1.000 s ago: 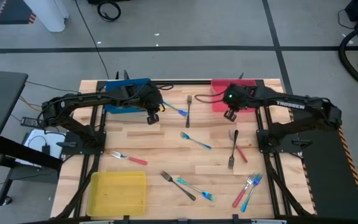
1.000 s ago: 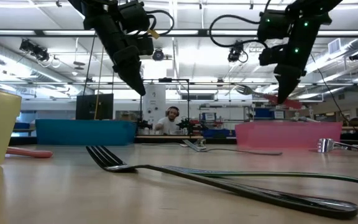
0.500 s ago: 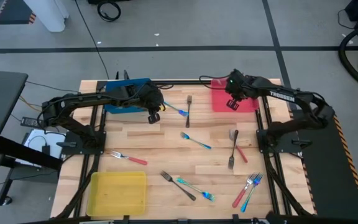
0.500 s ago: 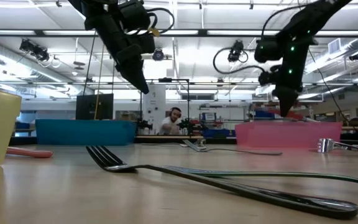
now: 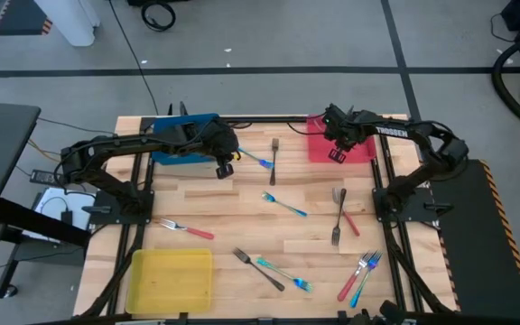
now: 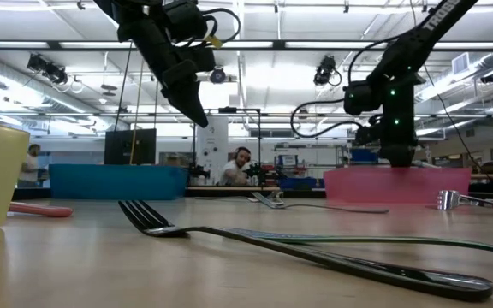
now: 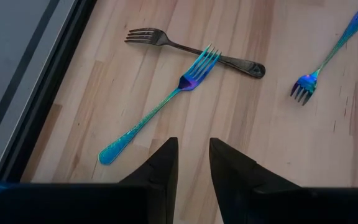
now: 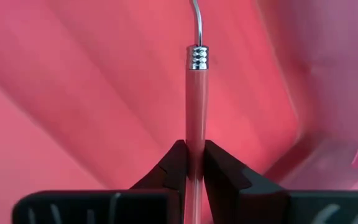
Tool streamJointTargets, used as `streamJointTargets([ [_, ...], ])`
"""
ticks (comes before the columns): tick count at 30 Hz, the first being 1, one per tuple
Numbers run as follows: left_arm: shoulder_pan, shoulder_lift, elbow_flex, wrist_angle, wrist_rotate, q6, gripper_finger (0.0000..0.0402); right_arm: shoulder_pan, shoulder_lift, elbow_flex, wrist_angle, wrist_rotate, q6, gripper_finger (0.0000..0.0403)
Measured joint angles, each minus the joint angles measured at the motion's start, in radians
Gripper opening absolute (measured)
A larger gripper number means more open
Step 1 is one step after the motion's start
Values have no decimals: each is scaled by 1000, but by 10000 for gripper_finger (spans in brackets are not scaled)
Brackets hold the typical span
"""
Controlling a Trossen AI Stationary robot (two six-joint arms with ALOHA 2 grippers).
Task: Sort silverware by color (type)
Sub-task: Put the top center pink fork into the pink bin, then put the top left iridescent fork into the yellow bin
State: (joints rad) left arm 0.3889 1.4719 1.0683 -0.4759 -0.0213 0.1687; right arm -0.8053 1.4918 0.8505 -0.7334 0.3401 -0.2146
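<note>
the desk [image 5: 242,203] carries three trays, and the red tray [image 5: 361,150] serves as the marker here. the step in hand looks like dropping a red-handled utensil [image 8: 196,106] into that tray: the right gripper [image 5: 337,153] hangs over the red tray, jaws clamped on the handle, which runs straight out between them. next the jaws need to part. the left gripper [image 7: 193,163] waits well to the side of the red tray, just by the blue tray [image 5: 181,137], jaws slightly apart and empty, over a teal fork [image 7: 160,107] crossing a grey fork [image 7: 191,50]. more forks lie scattered nearer the yellow tray [image 5: 171,280].
</note>
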Motion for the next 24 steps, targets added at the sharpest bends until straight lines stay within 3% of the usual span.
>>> streamJointTargets([
  [13, 0, 0, 0, 0, 0, 1, 91, 54, 50, 0, 39, 80, 55, 101],
  [24, 0, 1, 0, 72, 0, 62, 93, 152, -130, 0, -6, 131, 68, 103],
])
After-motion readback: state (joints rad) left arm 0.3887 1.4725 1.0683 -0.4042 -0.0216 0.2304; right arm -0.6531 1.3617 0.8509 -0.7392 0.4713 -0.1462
